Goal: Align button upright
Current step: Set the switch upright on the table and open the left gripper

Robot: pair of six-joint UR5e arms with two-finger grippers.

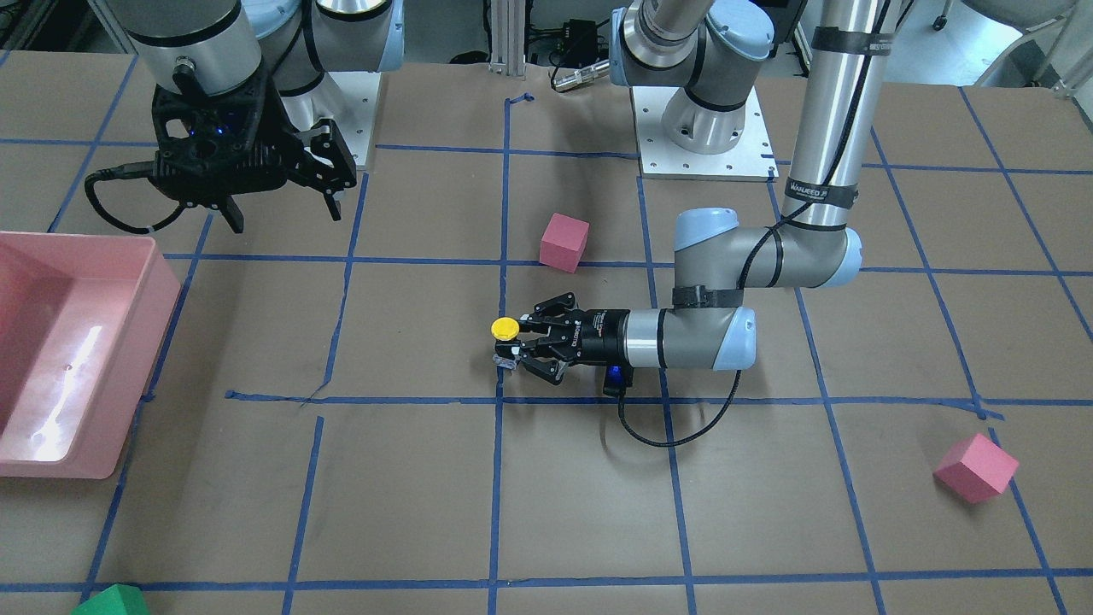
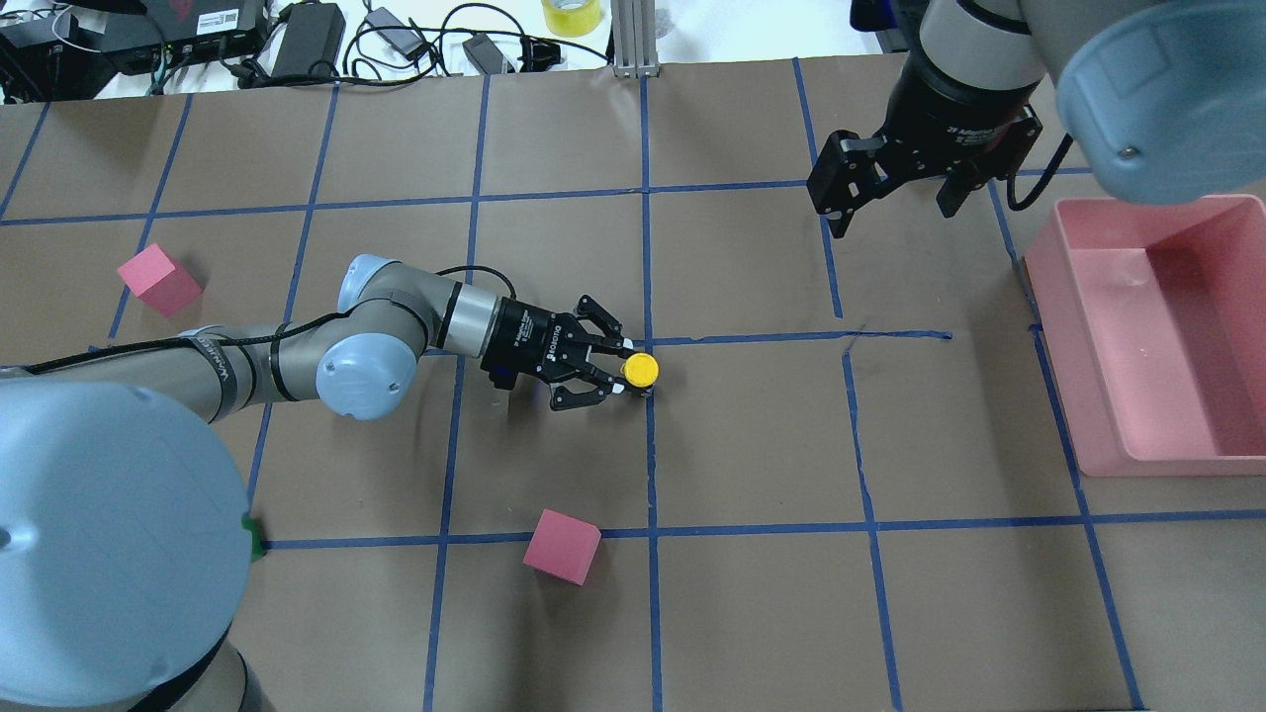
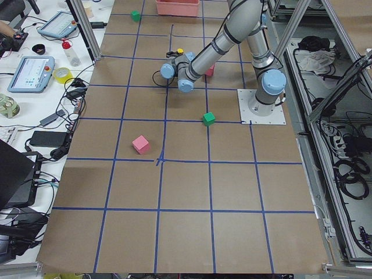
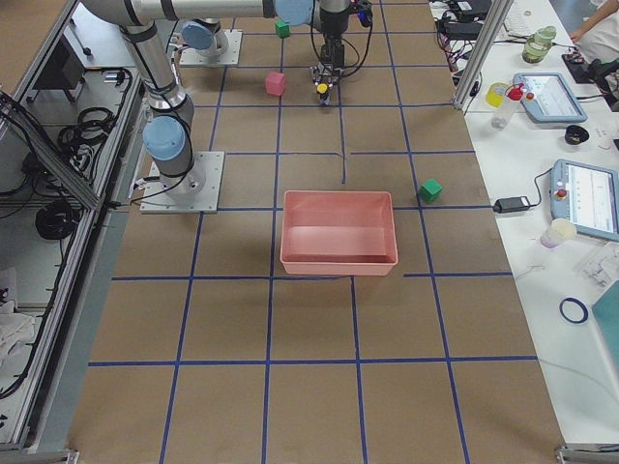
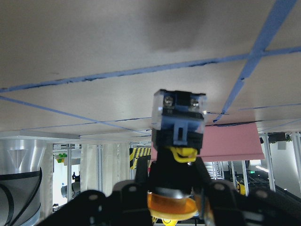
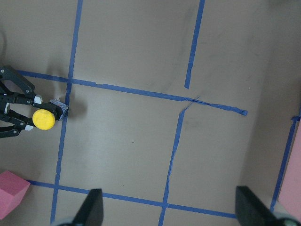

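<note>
The button [image 2: 640,370] has a yellow dome cap, a black collar and a grey base block. It stands cap up, base down, near the table's middle on a blue tape crossing. My left gripper [image 2: 629,369] lies level and low over the table, shut on the button's collar. In the left wrist view the base block [image 5: 180,110] points at the table and the cap [image 5: 171,209] sits between my fingers. I cannot tell whether the base touches the table. My right gripper [image 2: 895,203] hangs open and empty, high near the pink bin.
A pink bin [image 2: 1053,326] stands at the right of the overhead view. One pink cube [image 2: 562,546] lies near the robot's side of the button, another [image 2: 158,280] far left. A green cube [image 1: 111,600] lies near the pink bin. Blue tape lines grid the brown table.
</note>
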